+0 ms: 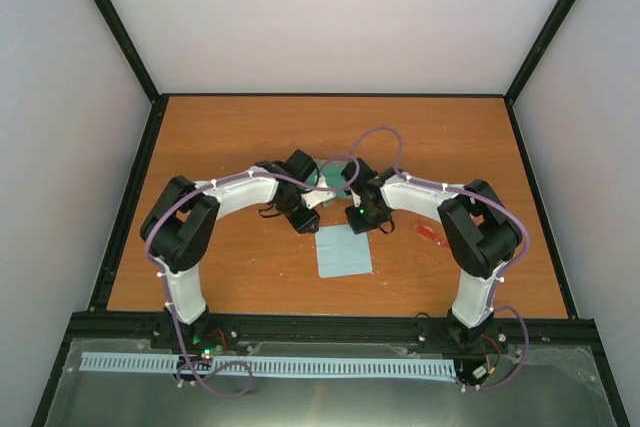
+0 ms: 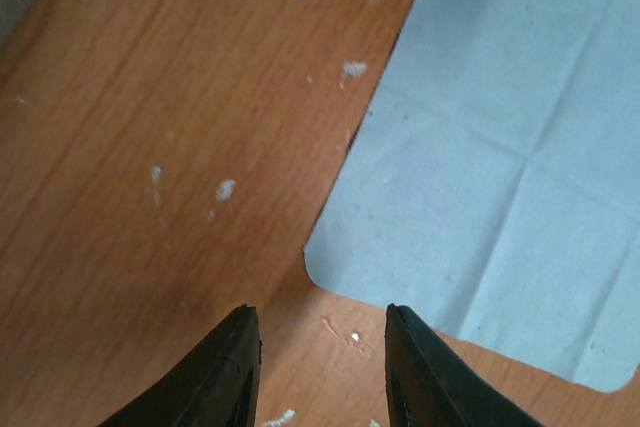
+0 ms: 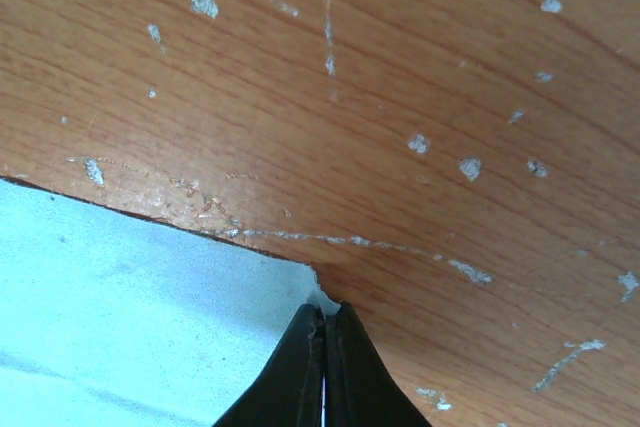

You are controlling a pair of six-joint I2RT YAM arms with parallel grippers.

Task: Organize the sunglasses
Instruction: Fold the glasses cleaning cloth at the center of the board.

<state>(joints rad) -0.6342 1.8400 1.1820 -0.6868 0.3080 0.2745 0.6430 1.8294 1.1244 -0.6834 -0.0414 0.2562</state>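
The sunglasses [image 1: 428, 234] show as a small red shape on the table, just right of my right arm's wrist and apart from both grippers. A pale blue cloth [image 1: 344, 252] lies flat in the middle of the table. My right gripper [image 3: 325, 309] is shut, pinching a corner of the cloth [image 3: 120, 287]. Over bare wood beside another corner of the cloth [image 2: 500, 147], my left gripper [image 2: 322, 312] stands open with nothing between its fingers.
A case with teal lining [image 1: 324, 179] sits behind the two wrists, mostly hidden by them. The wooden table [image 1: 220, 137] is scuffed with white flecks. Black frame posts and pale walls enclose it on three sides.
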